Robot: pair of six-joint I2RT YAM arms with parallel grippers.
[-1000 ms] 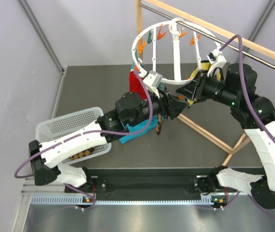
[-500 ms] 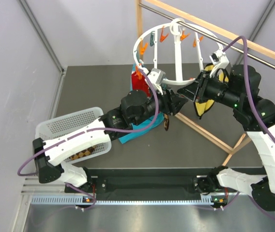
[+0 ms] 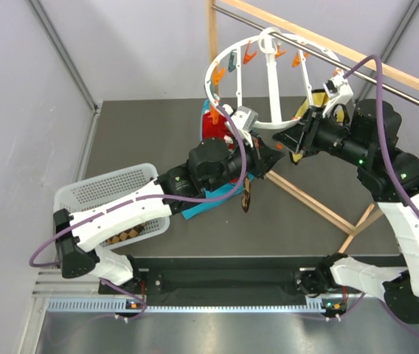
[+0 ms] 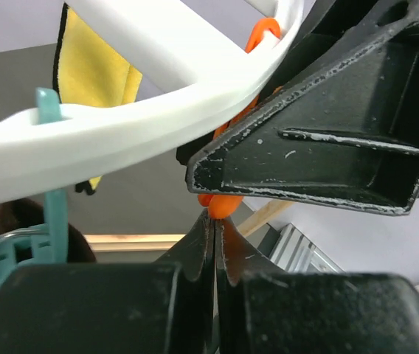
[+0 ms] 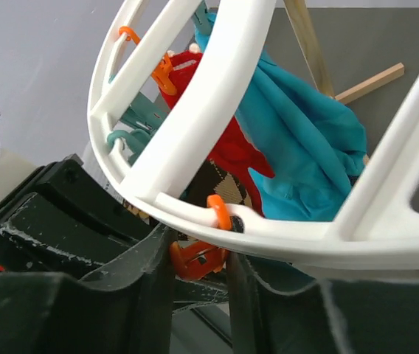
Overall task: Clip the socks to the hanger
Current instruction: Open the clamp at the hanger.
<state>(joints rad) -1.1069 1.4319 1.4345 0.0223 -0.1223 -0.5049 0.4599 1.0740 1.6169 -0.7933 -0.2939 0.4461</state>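
The white hanger (image 3: 268,74) hangs from the metal rod, its rim close in both wrist views (image 4: 121,140) (image 5: 187,125). My right gripper (image 5: 198,251) (image 3: 292,140) has an orange clip (image 5: 198,258) between its fingers, touching both. My left gripper (image 4: 215,220) (image 3: 265,158) is shut and empty, its tips just under that orange clip (image 4: 224,203). A brown checkered sock (image 3: 246,195) (image 5: 228,188) dangles below the rim. A red sock (image 3: 211,127) (image 5: 217,140) hangs on the ring's far side.
A teal cloth (image 3: 209,200) (image 5: 298,140) and a yellow cloth (image 3: 316,99) (image 4: 95,66) hang from the ring. Orange and a few teal clips (image 4: 51,214) line the rim. A white mesh basket (image 3: 113,195) sits at the left. The wooden frame (image 3: 320,206) crosses the right.
The left gripper's jaws have shut and the arm has crept right under the rim. The right gripper has barely moved and the ring hangs much as before.
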